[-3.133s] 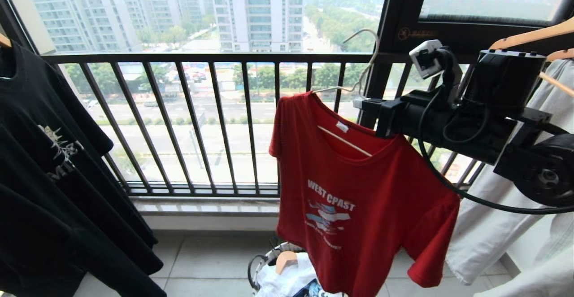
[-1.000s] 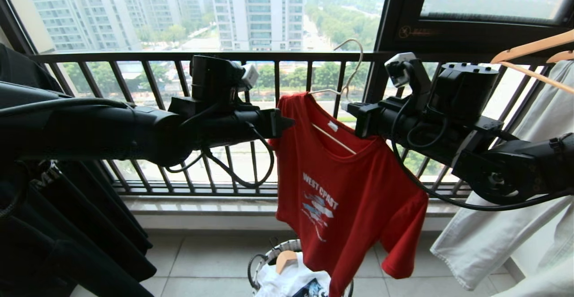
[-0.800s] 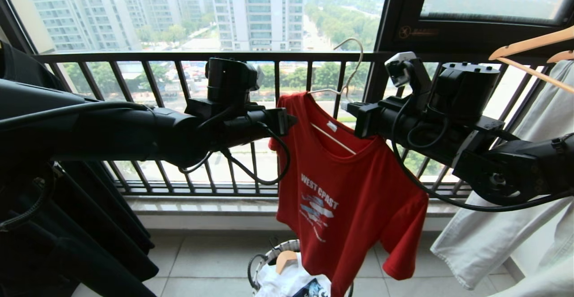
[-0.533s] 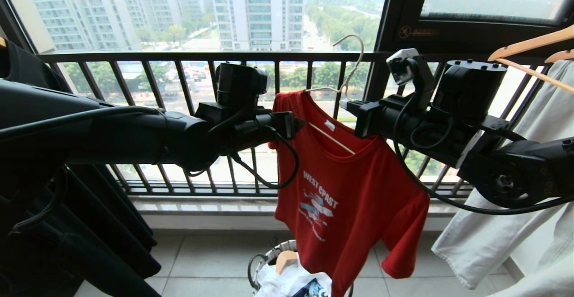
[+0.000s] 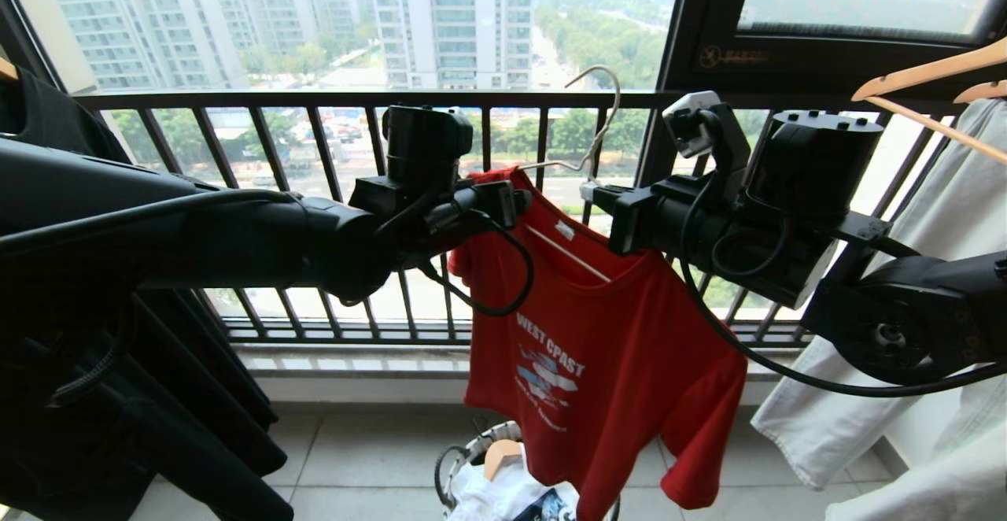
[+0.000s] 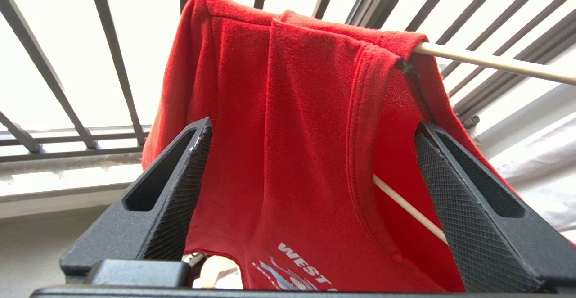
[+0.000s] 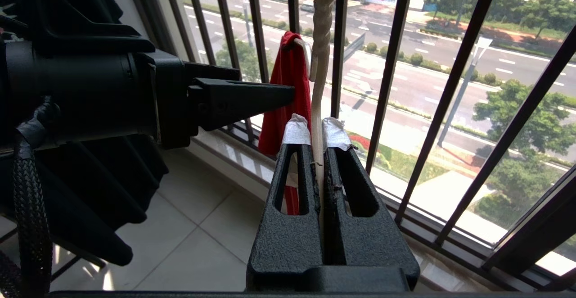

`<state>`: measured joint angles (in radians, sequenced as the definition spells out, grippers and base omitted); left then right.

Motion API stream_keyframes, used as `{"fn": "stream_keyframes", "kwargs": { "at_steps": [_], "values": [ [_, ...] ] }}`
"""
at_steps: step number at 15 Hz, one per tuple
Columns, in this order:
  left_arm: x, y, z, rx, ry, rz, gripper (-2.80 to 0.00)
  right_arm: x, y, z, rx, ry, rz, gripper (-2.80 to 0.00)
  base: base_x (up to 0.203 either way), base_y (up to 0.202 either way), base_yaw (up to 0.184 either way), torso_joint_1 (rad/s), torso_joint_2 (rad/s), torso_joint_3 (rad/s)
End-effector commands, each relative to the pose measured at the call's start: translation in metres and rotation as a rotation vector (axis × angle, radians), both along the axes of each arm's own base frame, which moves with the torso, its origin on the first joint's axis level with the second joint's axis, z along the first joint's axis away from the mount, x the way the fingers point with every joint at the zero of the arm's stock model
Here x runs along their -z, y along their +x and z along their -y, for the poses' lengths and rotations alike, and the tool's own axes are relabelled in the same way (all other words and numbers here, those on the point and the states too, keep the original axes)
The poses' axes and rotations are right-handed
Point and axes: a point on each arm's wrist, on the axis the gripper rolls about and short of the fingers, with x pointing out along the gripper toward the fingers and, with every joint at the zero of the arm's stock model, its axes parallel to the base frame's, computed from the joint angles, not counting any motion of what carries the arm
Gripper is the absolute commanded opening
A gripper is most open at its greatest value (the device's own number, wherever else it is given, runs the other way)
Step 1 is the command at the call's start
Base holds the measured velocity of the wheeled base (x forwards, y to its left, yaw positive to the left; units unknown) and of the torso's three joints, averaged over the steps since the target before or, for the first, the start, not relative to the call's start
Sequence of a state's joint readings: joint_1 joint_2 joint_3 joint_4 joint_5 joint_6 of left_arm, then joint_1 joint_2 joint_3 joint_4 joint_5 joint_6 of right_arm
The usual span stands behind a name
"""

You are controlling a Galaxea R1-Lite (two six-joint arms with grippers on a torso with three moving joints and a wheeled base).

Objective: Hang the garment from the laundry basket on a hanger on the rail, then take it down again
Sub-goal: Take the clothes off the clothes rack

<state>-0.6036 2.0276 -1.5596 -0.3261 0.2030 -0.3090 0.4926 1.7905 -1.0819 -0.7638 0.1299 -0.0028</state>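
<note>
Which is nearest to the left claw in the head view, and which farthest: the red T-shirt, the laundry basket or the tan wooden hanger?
From the left claw:
1. Red T-shirt, its shoulder right at the claw.
2. Laundry basket, on the floor below.
3. Tan wooden hanger, far upper right.

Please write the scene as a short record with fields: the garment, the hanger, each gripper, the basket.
garment: red T-shirt draped on the hanger, off the rail, above the laundry basket
hanger: thin off-white hanger, hook free in the air, neck clamped by the right gripper
right gripper: shut on the hanger
left gripper: open, its fingers on either side of the T-shirt's shoulder
laundry basket: on the floor tiles, other clothes inside
</note>
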Motion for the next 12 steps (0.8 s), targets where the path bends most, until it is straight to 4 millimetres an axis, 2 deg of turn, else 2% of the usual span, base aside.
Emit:
{"fn": "stream_keyframes", "kwargs": {
  "at_steps": [1,6,8,10,12],
  "values": [
    [0.016,0.013,0.007,-0.051,0.035,0.04,0.0,-0.003,-0.002,0.001,-0.002,0.006,0.011,-2.8,0.0,0.0,0.0,0.0,0.0,0.0],
    [0.019,0.02,0.008,-0.092,0.044,0.083,0.0,-0.009,-0.007,0.003,-0.003,0.012,0.024,-2.8,0.0,0.0,0.0,0.0,0.0,0.0],
    [0.017,0.029,0.002,-0.139,0.042,0.094,0.0,-0.007,-0.007,0.003,-0.003,0.009,0.021,-2.8,0.0,0.0,0.0,0.0,0.0,0.0],
    [0.01,0.03,-0.003,-0.17,0.034,0.11,0.0,-0.008,-0.006,0.003,0.0,0.012,0.022,-2.8,0.0,0.0,0.0,0.0,0.0,0.0],
    [0.012,0.032,-0.005,-0.178,0.042,0.11,0.0,-0.006,-0.005,0.003,0.0,0.009,0.018,-2.8,0.0,0.0,0.0,0.0,0.0,0.0]
  ]
}}
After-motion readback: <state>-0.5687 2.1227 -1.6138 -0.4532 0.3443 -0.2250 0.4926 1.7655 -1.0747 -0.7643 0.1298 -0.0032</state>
